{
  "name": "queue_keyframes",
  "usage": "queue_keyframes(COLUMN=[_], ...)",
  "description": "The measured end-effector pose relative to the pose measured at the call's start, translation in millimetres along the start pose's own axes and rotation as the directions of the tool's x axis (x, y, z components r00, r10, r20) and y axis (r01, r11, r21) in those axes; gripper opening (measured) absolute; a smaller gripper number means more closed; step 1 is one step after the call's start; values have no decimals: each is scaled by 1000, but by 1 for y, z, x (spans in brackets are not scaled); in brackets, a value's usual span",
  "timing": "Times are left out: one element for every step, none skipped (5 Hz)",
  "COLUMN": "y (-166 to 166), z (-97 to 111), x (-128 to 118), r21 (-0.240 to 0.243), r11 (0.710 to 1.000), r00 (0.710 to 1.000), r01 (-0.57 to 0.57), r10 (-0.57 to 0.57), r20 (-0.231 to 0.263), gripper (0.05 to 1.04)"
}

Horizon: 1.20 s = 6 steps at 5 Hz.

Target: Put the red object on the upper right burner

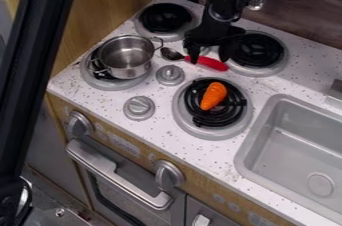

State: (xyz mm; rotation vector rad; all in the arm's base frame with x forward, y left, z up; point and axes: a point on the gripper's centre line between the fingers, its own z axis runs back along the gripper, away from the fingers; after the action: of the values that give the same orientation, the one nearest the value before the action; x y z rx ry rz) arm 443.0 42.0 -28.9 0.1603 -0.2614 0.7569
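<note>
The gripper (209, 56) hangs over the stove top between the two back burners, its fingers apart. Just below it lies the red-handled spoon (212, 63), its dark bowl pointing left and the handle slanting down to the right. One fingertip is at the handle's left part, the other just above its right end; whether they touch it I cannot tell. The upper right burner (258, 50), with a black coil, is right beside the gripper and bears nothing; the gripper covers part of its left edge.
A metal pot (125, 57) stands on the lower left burner. An orange carrot (214, 95) lies on the lower right burner (193, 127). Another burner (165, 18) is at the upper left. Two grey knobs stand between the burners, and a grey sink (257, 142) is at the right.
</note>
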Motion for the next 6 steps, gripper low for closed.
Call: queue_keyframes(y=[1,-2,-6,-10,-8,0], z=[-11,-16,-27,-35,-39,-48], x=[2,12,15,20,30,31], r21=[22,20,39,53,56,70], r11=[998,995,993,990,987,984], r00=[999,995,993,991,988,985], r01=[-51,-99,-116,-134,-153,-165], r10=[51,99,116,135,154,168], r20=[2,11,-2,-11,-15,-33], gripper=[1001,1001,1001,1001,1001,1001])
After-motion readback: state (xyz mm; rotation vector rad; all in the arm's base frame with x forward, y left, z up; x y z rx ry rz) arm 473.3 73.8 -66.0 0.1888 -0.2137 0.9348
